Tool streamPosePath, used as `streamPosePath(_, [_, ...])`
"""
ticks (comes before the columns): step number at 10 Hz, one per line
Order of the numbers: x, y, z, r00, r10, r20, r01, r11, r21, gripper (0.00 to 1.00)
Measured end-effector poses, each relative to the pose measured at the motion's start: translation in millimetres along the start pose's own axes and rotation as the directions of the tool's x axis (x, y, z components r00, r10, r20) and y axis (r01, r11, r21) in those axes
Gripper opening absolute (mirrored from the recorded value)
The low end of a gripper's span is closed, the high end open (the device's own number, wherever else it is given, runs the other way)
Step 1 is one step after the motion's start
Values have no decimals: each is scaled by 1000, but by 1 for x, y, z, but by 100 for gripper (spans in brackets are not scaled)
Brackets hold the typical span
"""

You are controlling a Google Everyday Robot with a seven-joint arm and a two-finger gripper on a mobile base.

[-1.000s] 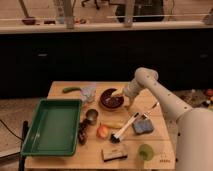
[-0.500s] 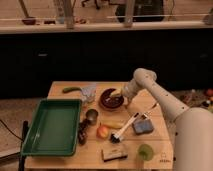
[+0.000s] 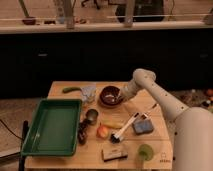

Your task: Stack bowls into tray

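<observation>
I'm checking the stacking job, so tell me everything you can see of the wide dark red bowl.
The wide bowl is round, glossy and dark red-maroon, perhaps glazed. It sits upright on the wooden table, toward its back edge, right of the green tray and outside it. The tool is at its right rim; contact cannot be told.

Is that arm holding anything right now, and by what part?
Cannot be told: the gripper sits at the right rim of the wide maroon bowl, but no grip shows clearly.
</observation>
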Motion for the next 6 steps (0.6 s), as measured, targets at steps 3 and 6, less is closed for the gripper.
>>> streamPosePath(3, [0, 6, -11, 1000, 10, -14, -10, 1000, 2, 0])
streamPosePath(6, [-2, 7, -21, 1000, 0, -24, 0, 1000, -5, 0])
